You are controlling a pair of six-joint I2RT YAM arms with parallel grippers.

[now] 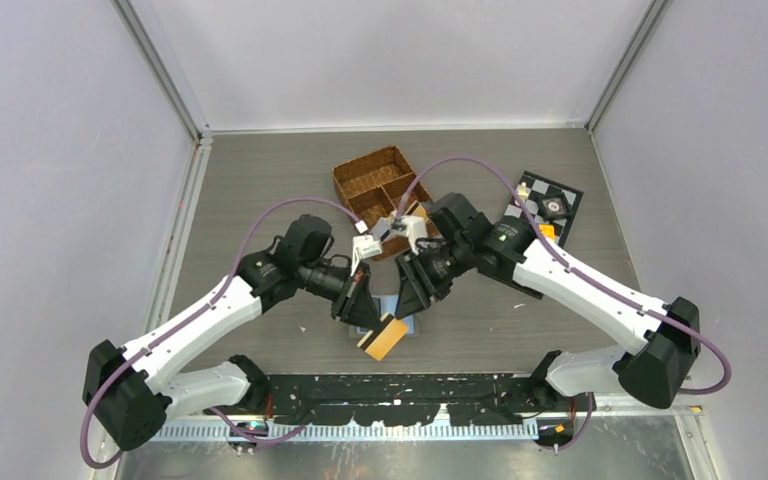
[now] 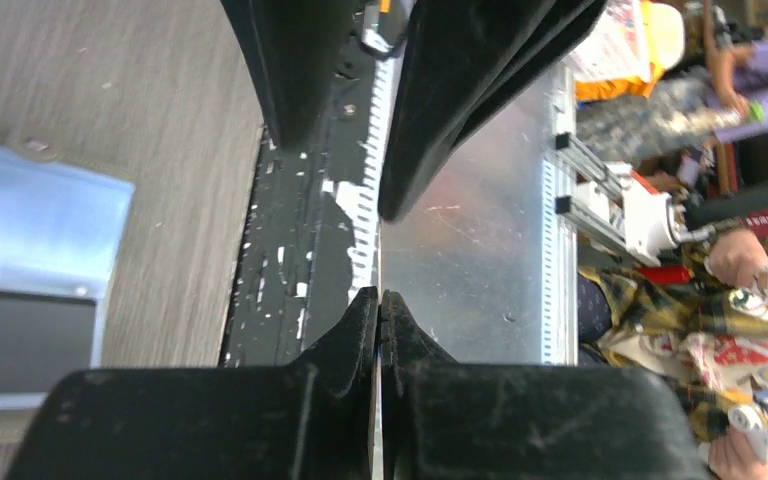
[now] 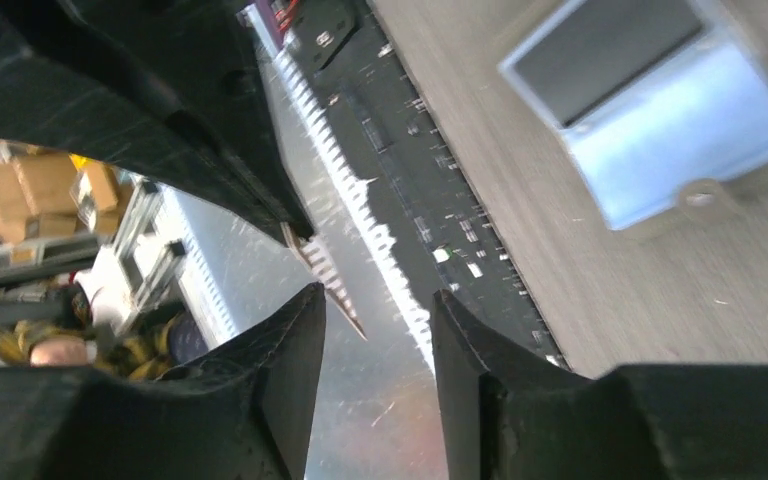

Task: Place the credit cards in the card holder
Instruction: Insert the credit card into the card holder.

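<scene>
An orange credit card (image 1: 384, 337) with a dark stripe sticks out toward the table's near edge from my left gripper (image 1: 367, 318). That gripper is shut on it. In the left wrist view the left gripper (image 2: 380, 295) is closed with only a thin sliver of card edge between the fingers. The card holder (image 1: 409, 326) lies open under both grippers, and its light-blue sleeves show in the left wrist view (image 2: 30, 230) and the right wrist view (image 3: 660, 100). My right gripper (image 1: 413, 300) (image 3: 378, 293) is open and empty, facing the left one, with the card's edge (image 3: 328, 285) just beyond it.
A brown wicker compartment basket (image 1: 380, 183) stands behind the grippers. A black checkered board (image 1: 550, 205) with small items lies at the back right. The black strip along the table's near edge (image 1: 390, 385) is close in front of the card.
</scene>
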